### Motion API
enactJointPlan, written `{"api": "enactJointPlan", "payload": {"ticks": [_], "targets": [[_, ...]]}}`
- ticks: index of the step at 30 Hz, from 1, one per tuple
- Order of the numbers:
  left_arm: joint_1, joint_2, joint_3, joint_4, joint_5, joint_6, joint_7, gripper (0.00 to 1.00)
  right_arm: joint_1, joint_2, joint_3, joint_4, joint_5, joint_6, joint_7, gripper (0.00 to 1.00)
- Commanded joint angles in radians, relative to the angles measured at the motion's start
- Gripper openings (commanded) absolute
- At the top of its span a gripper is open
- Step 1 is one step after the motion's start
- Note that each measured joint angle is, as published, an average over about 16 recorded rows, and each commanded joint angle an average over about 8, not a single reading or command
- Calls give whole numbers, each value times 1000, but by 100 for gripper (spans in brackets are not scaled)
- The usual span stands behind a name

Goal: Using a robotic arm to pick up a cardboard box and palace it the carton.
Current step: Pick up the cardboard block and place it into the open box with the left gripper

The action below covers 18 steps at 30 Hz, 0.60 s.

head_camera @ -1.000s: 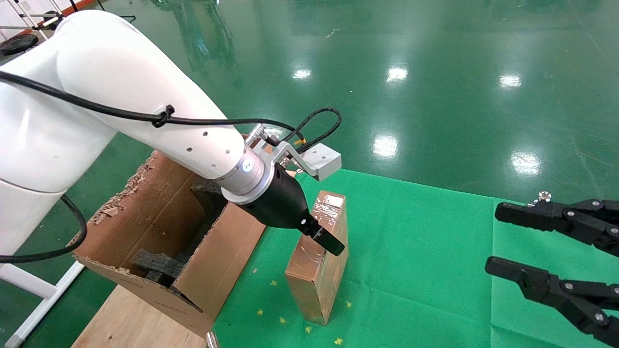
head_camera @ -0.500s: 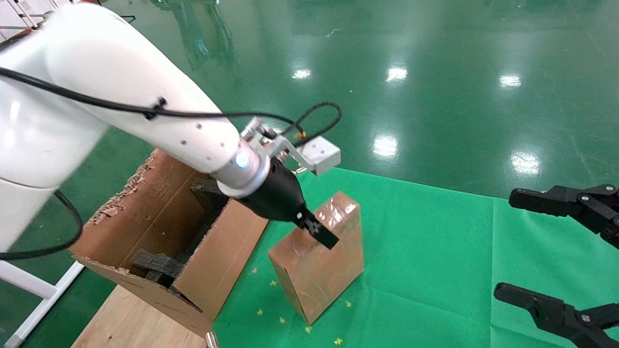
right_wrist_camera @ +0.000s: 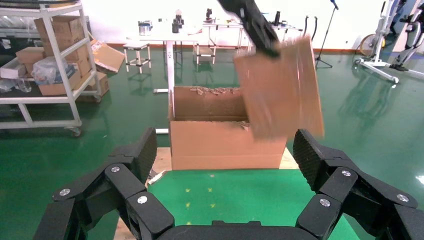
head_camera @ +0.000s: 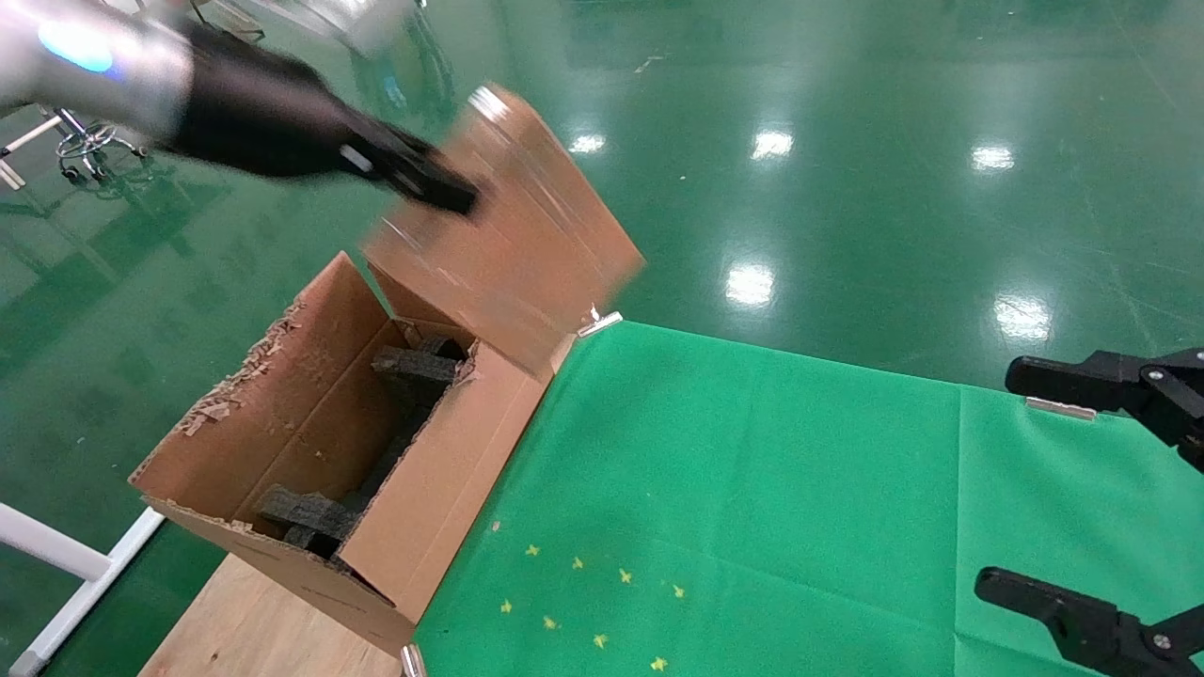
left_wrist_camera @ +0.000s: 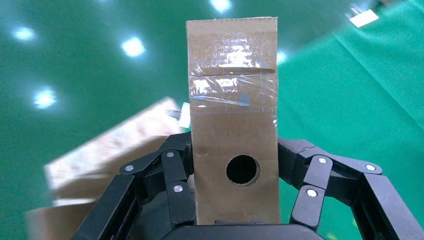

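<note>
Brown and tape-wrapped, the cardboard box [head_camera: 513, 221] hangs in the air above the far end of the carton [head_camera: 329, 451] — clear of its ragged rim, tilted. The left gripper [left_wrist_camera: 234, 197] of the robotic arm [head_camera: 113, 70] holds it, fingers [left_wrist_camera: 172, 175] closed on its two broad sides, the round hole facing the wrist. Well to the right of the carton, over the green tabletop [head_camera: 800, 489], the right gripper [right_wrist_camera: 227, 160] idles — fingers spread wide.

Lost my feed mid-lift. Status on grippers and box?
Left gripper shut on cardboard box, airborne above the carton. Right gripper open, parked at the green mat. Foam blocks inside carton; nothing else in the way.
</note>
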Motion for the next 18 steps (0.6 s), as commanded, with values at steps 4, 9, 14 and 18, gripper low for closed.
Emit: {"api": "enactJointPlan", "payload": {"ticks": [4,9,14,18], "targets": [[-76,-58,-8,151,48,18,166,0,0,0,0,0,0,0,0,100],[-55,-68,27,335,117,-10,295,0,0,0,0,0,0,0,0,100],[19,-51,39,534,124,-103,385,0,0,0,0,0,0,0,0,100],[67,-24,47,653,135,-187,447,0,0,0,0,0,0,0,0,100]]}}
